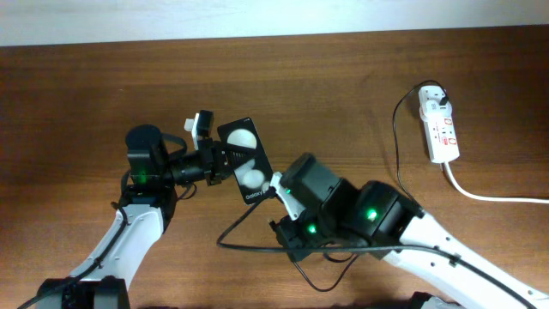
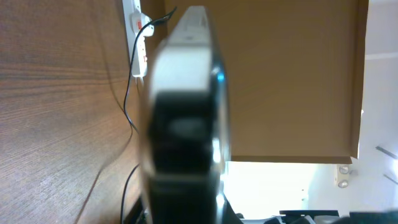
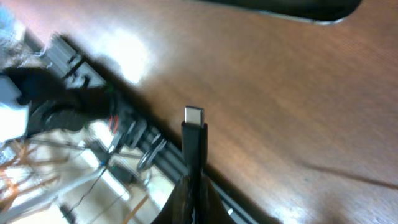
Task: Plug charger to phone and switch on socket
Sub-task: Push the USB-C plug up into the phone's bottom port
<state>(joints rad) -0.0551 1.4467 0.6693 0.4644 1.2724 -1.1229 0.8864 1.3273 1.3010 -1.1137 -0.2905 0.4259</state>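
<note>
In R wrist cam, charger (image 3: 194, 140) tip bare, overhead shows phone (image 1: 244, 160) face

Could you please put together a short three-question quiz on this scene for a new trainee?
1. Multiple choice: which gripper holds the phone? A left; B right; C neither.
2. True or false: the charger is already plugged into the phone.
3. Fill in: the charger's black plug sits in the white ___.

Key
1. A: the left gripper clamps the phone.
2. False: the connector tip is bare, held by the right gripper short of the phone.
3. socket.
</note>
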